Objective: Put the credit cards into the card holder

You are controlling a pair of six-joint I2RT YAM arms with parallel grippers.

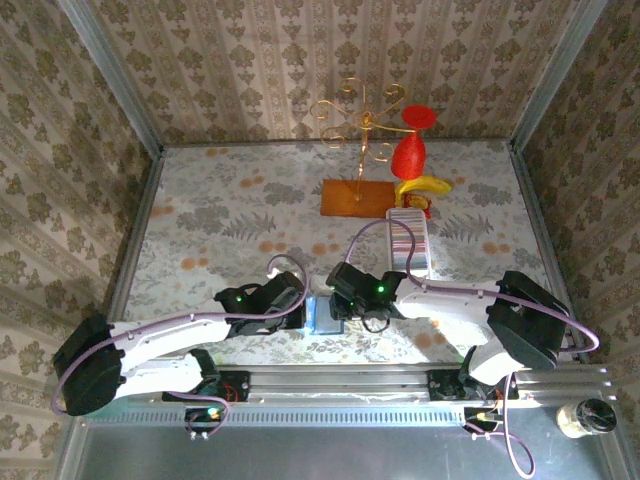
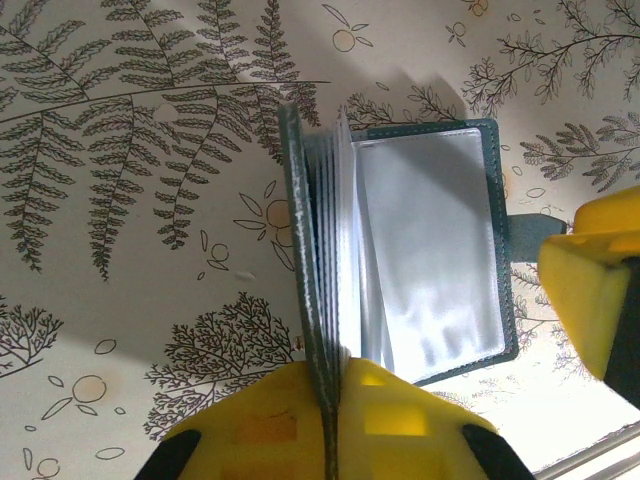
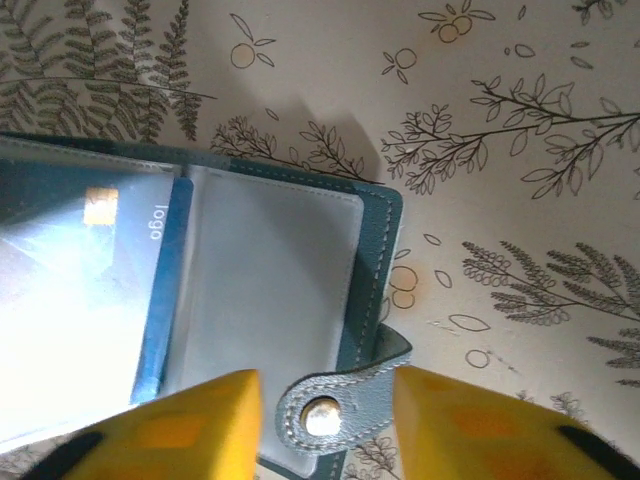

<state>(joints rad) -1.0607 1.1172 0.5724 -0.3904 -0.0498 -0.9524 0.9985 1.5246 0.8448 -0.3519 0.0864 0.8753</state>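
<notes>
The teal card holder [image 2: 440, 250] lies open like a book on the patterned table, showing as a small blue patch [image 1: 322, 312] between the two grippers in the top view. My left gripper [image 2: 335, 400] is shut on its raised left cover and a stack of clear sleeves, holding them upright. A blue credit card [image 3: 165, 290] sits inside a clear sleeve. My right gripper [image 3: 325, 420] is open, its yellow fingers on either side of the clasp tab [image 3: 340, 405] without touching it. The open right page [image 3: 270, 280] looks empty.
A long white tray [image 1: 408, 245] with pale striped contents lies behind the right arm. Further back are a wooden base with a gold wire stand [image 1: 355, 197], a red wine glass hanging upside down from it and a yellow banana [image 1: 425, 186]. A jar [image 1: 585, 418] stands off the table, near right.
</notes>
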